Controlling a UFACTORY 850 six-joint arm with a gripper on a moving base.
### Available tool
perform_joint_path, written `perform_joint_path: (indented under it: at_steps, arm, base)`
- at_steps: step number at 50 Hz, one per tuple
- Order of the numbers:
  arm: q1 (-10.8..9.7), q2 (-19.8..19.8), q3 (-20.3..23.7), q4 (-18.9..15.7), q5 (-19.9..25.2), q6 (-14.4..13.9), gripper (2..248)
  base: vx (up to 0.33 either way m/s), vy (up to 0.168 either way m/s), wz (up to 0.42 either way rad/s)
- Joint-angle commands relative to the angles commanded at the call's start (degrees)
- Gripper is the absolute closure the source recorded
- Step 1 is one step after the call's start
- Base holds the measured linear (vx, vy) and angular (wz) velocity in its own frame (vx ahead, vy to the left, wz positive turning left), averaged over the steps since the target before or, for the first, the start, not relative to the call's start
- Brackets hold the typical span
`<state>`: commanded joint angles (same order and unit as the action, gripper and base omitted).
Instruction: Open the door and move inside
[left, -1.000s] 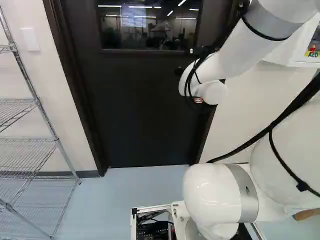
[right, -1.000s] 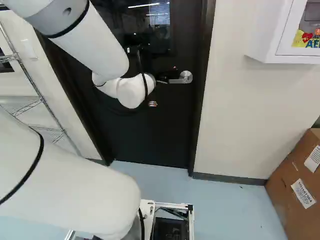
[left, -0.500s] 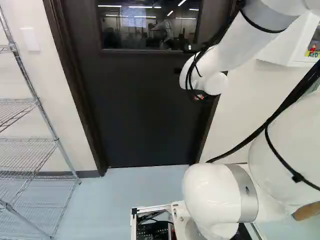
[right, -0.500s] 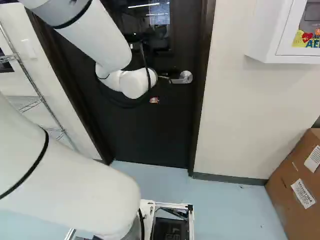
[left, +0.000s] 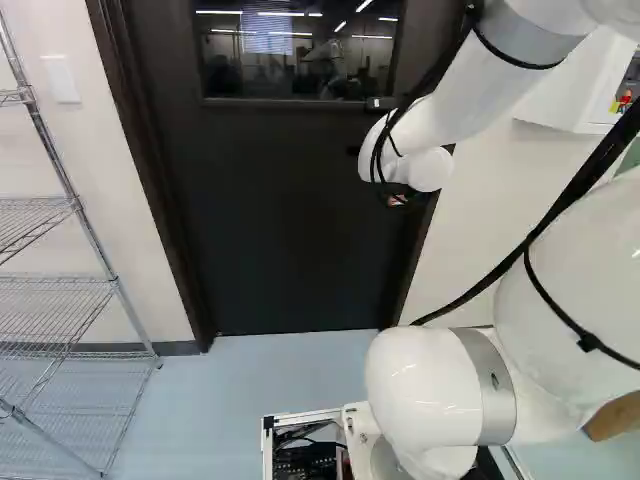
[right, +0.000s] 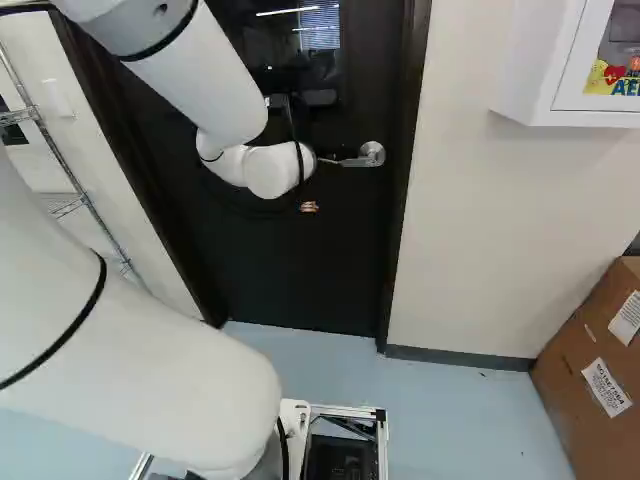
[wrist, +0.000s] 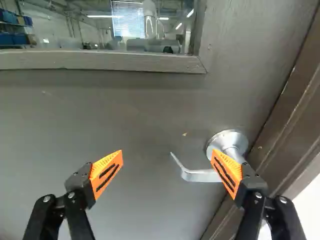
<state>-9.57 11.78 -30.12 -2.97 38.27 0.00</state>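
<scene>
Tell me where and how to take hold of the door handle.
Best gripped on the lever, between its round mount and bent tip, from straight ahead, one finger above, one below: it lies roughly level and stands off the door. The open gripper would probably need to roll first.

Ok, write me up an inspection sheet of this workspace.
Surface: pale blue floor, small dark speck by the wall in the right base view.
Door: dark, windowed, shut in its frame.
Lever handle: metal, its free end between the fingers; contact cannot be told.
Clutter: cardboard box at the right of the right base view.
Gripper: open, facing the door.
Cables: black cable looping beside the arm.
Surroundings: wire shelving, white wall cabinet.
</scene>
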Motion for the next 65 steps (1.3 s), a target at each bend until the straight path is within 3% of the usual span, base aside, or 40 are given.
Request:
perform_joint_path:
  at_steps: [65]
  arm:
    - [0.16,-9.14,-0.01,0.00,0.00,0.00,3]
  base:
    - [0.000,0.000,0.000]
